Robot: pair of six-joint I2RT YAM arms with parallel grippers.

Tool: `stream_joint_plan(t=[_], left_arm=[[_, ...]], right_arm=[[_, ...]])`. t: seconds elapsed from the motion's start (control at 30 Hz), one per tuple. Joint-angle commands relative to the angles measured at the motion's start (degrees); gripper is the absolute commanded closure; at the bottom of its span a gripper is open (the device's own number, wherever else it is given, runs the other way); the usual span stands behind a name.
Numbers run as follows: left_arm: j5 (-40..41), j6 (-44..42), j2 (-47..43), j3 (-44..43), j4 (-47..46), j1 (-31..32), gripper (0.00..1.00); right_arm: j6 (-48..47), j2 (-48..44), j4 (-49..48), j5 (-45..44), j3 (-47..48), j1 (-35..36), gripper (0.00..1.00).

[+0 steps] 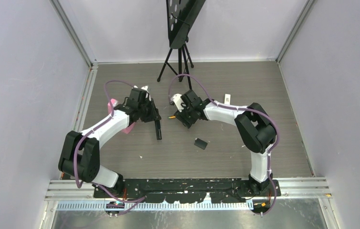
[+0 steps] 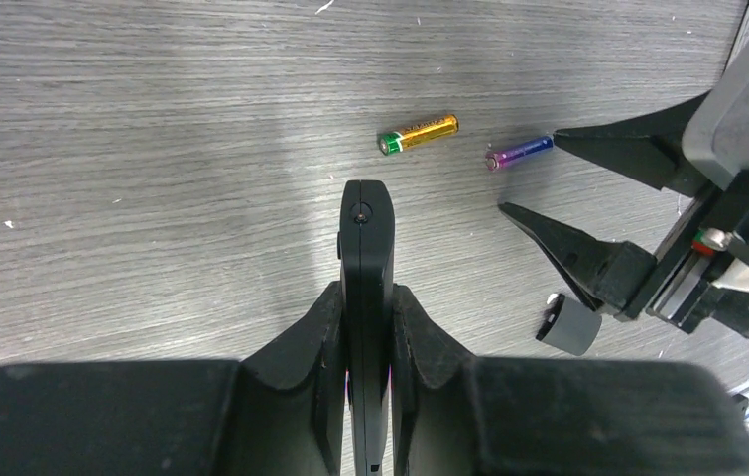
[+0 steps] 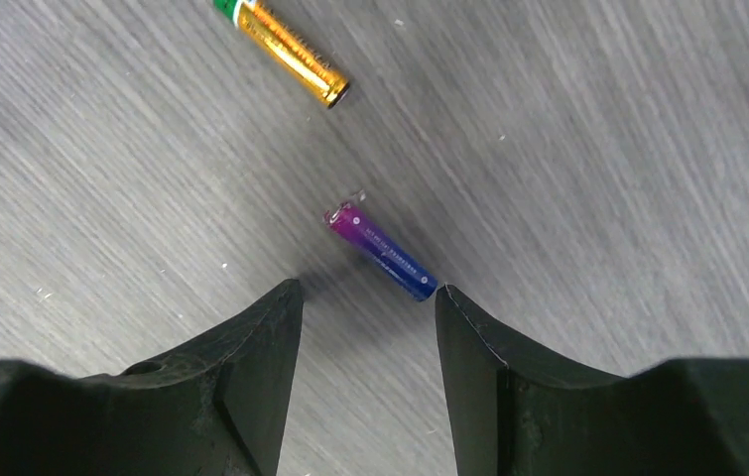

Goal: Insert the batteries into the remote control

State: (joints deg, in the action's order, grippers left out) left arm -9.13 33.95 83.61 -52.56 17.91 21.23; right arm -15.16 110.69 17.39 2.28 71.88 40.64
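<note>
Grey wood-grain tabletop (image 1: 225,162), pale lilac walls (image 1: 20,71) on three sides, aluminium corner rails (image 1: 73,33), black tripod stand (image 1: 179,40) at rear

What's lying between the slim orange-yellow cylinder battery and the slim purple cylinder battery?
Nothing: the right wrist view shows only bare grey wood-grain table between the orange-yellow cylinder battery and the purple cylinder battery.

**What else we see around the table**

We see a grey wood-grain table (image 1: 168,162) between white walls (image 1: 25,95). At its far edge a black tripod (image 1: 181,59) carries a tilted, perforated black panel (image 1: 180,24). A small white tag (image 1: 227,98) lies right of centre. On the left a pink thing (image 1: 129,128) shows, partly hidden.
</note>
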Motion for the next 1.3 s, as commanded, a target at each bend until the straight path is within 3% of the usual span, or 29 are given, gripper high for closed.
stream_joint_plan(t=[0.0,0.23,0.4,0.57,0.7,0.87,1.1,1.27], left_arm=[[-1.47,-0.09,-2.71,-1.05,-0.31,-1.05,1.00],[-2.83,0.23,-2.12,-1.39,-0.25,-1.70,1.00],[-3.74,0.28,-2.27,-1.51,-0.22,-1.98,1.00],[-4.28,0.68,-3.12,-1.63,-0.71,-1.99,1.00],[-5.60,1.16,-3.58,-1.23,-2.47,-1.99,1.00],[-9.55,3.67,-3.68,1.29,-9.87,-1.99,1.00],[-17.41,9.89,-3.06,4.63,-25.94,-1.99,1.00],[-21.27,15.28,-4.33,5.71,-34.83,-1.69,1.00]], right_arm=[[-4.94,2.25,0.33,1.65,3.42,-1.11,0.43],[-9.48,5.54,2.82,7.42,6.73,-3.30,0.44],[-10.89,8.34,10.36,10.70,11.43,-3.99,0.64],[-8.99,8.35,11.50,10.70,11.13,-3.99,0.87],[-4.29,7.40,9.30,6.86,9.49,-3.99,0.95],[7.95,-2.33,-2.84,3.10,0.28,-3.90,0.98],[30.65,-24.69,-21.51,1.38,-16.55,-2.44,0.98],[39.41,-37.73,-30.69,2.62,-24.90,0.02,0.98]])
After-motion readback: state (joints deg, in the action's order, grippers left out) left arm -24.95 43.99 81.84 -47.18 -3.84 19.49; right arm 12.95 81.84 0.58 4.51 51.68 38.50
